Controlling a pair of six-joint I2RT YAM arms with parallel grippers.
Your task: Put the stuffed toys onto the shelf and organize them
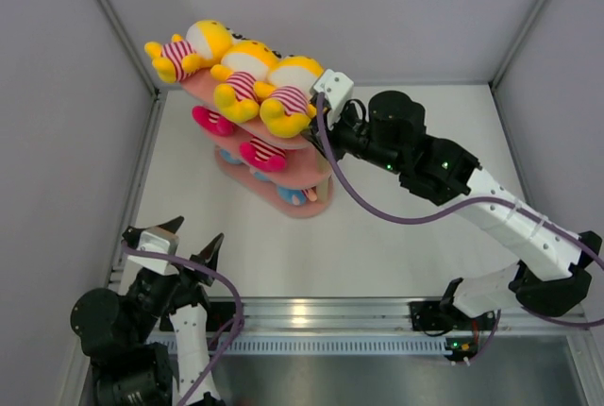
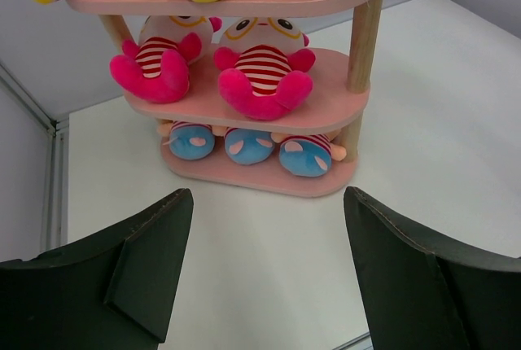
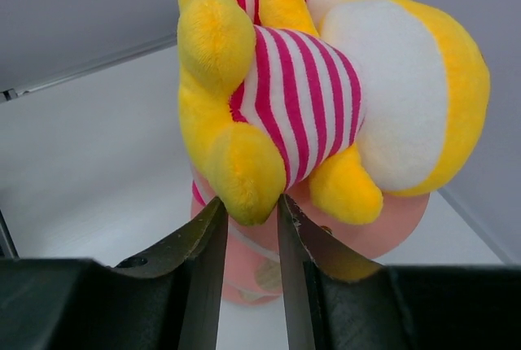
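Note:
The pink three-tier shelf (image 1: pixel 316 203) stands at the table's far left. Three yellow stuffed toys lie on its top tier (image 1: pixel 193 47), (image 1: pixel 243 76), (image 1: pixel 291 96). Two pink toys (image 2: pixel 159 61), (image 2: pixel 262 73) sit on the middle tier (image 2: pixel 330 106). Three blue-shirted toys (image 2: pixel 192 140), (image 2: pixel 248 145), (image 2: pixel 305 155) lie on the bottom tier. My right gripper (image 3: pixel 251 207) is at the shelf's top right end, its fingers nearly together and pinching a foot of the rightmost yellow toy (image 3: pixel 301 89). My left gripper (image 2: pixel 269 203) is open and empty, high at the near left, facing the shelf.
Grey enclosure walls close in on the left, back and right. The metal rail (image 1: pixel 311 316) with the arm bases runs along the near edge. The right arm (image 1: pixel 444 175) and its purple cable (image 1: pixel 396 217) stretch over the table's right half.

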